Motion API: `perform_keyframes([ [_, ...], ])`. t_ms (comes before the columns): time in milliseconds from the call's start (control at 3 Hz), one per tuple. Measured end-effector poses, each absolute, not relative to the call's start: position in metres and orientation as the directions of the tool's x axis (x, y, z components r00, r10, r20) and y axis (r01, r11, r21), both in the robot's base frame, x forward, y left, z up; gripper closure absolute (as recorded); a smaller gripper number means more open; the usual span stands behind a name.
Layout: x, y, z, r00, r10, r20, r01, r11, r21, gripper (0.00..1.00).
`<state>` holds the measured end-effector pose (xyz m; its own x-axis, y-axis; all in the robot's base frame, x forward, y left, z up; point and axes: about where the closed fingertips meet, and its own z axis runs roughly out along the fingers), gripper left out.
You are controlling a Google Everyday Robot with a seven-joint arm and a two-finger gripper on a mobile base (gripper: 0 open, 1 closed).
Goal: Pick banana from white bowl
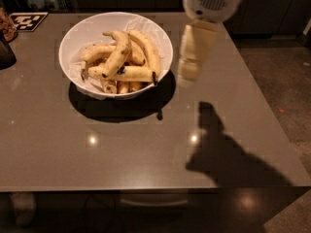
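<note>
Banana (132,74) w/ blue sticker lies crosswise on the pile, at front of white bowl (92,30). Bowl sits on tabletop (121,149). Gripper (188,74) hangs just right of bowl, clear of rim; fully open.

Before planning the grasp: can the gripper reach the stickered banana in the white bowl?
Probably yes: the gripper hangs beside the white bowl, and the banana lies mostly uncovered near the front.
</note>
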<state>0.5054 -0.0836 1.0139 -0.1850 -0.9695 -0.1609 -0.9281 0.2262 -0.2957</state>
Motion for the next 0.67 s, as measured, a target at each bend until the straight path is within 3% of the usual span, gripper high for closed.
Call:
perform_keyframes([
  [667, 0.549, -0.045, 1.011, -0.340, -0.918, -0.205, -0.877, 0.388, -0.283, 0.00],
])
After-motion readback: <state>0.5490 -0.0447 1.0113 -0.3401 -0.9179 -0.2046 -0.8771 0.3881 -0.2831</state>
